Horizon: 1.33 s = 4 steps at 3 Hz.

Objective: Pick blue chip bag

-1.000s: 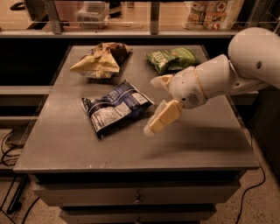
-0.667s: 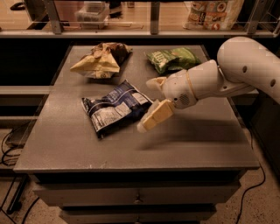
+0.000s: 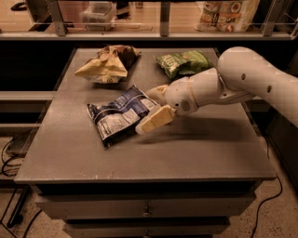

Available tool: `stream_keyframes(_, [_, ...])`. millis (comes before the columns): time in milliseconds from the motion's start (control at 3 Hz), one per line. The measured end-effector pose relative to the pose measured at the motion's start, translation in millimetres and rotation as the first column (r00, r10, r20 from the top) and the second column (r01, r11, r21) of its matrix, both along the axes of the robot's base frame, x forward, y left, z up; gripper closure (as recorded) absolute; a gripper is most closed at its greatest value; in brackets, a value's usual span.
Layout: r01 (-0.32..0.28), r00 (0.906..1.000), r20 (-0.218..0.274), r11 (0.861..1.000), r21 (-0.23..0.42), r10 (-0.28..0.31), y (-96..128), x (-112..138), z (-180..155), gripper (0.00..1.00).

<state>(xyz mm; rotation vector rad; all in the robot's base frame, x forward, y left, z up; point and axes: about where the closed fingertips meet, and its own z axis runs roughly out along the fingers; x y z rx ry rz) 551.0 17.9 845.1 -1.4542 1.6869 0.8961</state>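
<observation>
A flat grey tabletop fills the middle of the frame, set on a cabinet of the same grey with a shallow drawer front below it. Behind the table, along the top of the frame, runs a metal-framed shelf. It carries a clear plastic tub at upper left and printed food packages at upper right. Dark cables trail on the floor at lower left.

Three bags lie on the table. A crumpled yellow-brown bag sits at the upper left and a green bag at the upper right, well apart from each other.

The crinkled dark navy-blue foil chip bag lies flat just left of centre, its white label panels facing up. Its long axis runs on a diagonal from the lower left to the upper right, and the upper-right end points toward the robot.

A thick white arm reaches in from the right edge. Its cream-coloured two-finger gripper sits at the bag's right end with the jaws spread wide, gripping nothing. One finger is by the bag's upper right corner, and the other slants across its lower right edge. I cannot tell whether either finger is actually pressing on the foil.
</observation>
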Motion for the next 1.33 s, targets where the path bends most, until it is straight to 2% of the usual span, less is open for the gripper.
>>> stream_keyframes(333, [0.002, 0.9999, 0.015, 1.000, -0.010, -0.002, 3, 3, 5, 0.41])
stream_keyframes(667, [0.013, 0.9986, 0.051, 1.000, -0.019, -0.012, 1, 5, 20, 0.65])
stream_keyframes(1000, [0.020, 0.9937, 0.110, 1.000, -0.023, -0.018, -3, 5, 45, 0.88])
stream_keyframes(1333, [0.028, 0.9831, 0.181, 0.999, -0.018, -0.024, -12, 6, 79, 1.00])
